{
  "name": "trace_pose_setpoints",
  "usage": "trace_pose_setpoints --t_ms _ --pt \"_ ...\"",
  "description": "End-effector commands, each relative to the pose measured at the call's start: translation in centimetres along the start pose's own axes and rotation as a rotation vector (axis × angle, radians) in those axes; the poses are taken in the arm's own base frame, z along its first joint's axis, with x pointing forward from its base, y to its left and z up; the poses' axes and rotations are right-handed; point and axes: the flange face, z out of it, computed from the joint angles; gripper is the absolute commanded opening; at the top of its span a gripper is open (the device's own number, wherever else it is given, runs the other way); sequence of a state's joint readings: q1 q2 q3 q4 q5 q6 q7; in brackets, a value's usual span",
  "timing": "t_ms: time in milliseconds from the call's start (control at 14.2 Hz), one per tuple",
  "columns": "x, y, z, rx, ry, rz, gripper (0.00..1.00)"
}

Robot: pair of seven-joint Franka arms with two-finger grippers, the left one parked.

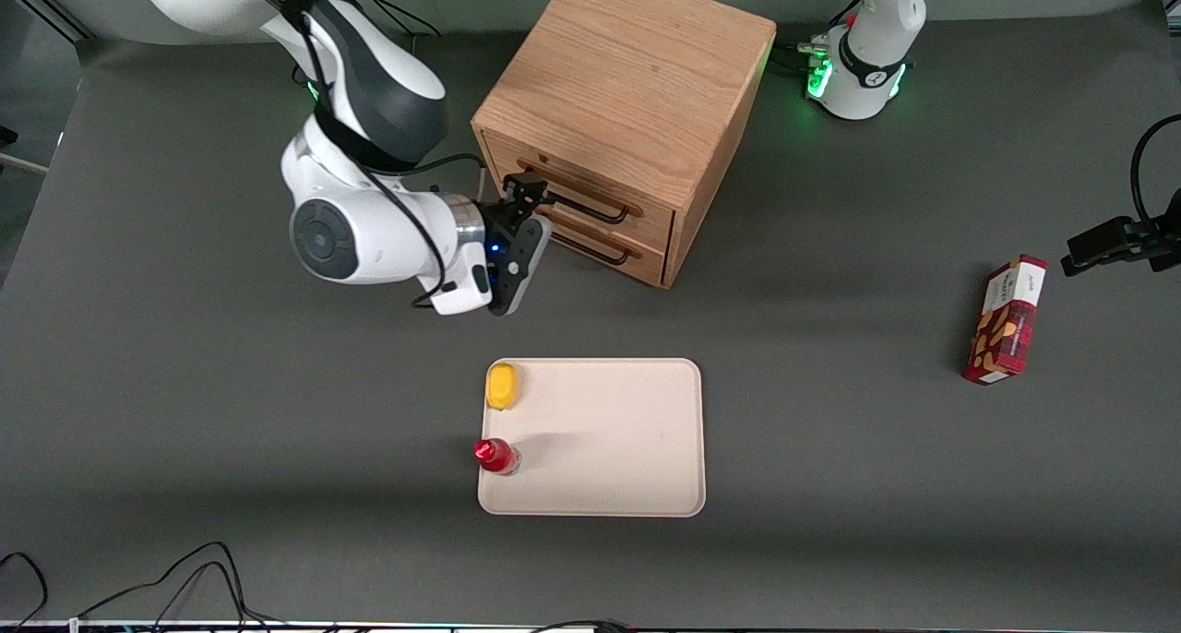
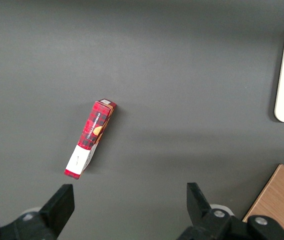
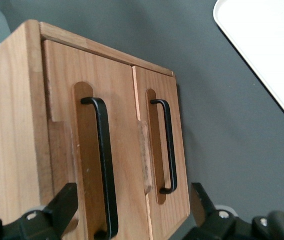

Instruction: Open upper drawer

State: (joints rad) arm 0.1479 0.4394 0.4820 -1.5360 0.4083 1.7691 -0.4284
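Where gripper (image 1: pixel 522 197) nears upper drawer (image 1: pixel 590 185)

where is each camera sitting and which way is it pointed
Front view: high above the table, looking down at the cabinet, tray and working arm, its claw at the upper drawer.
Right wrist view: on that arm, facing both drawer fronts; open claw fingers show.
Left wrist view: looks down at the red box; parked fingers show.
Shared: the tray and cabinet appear in all three views.
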Motion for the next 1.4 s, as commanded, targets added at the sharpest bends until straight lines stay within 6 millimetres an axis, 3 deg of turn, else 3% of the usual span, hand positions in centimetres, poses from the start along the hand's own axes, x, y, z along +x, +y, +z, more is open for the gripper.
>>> trace_pose_setpoints --t_ms 0,421,912,1333 --pt "-0.3 -0.6 2.2 -0.032 -0.001 0.019 1.00" --pt "-1.0 -0.7 5.8 -0.045 0.000 0.024 1.00" --pt "-1.1 -0.4 7.7 -0.050 0.015 0.029 1.00" --pt "-0.5 2.2 4.9 -0.074 0.055 0.048 1.00"
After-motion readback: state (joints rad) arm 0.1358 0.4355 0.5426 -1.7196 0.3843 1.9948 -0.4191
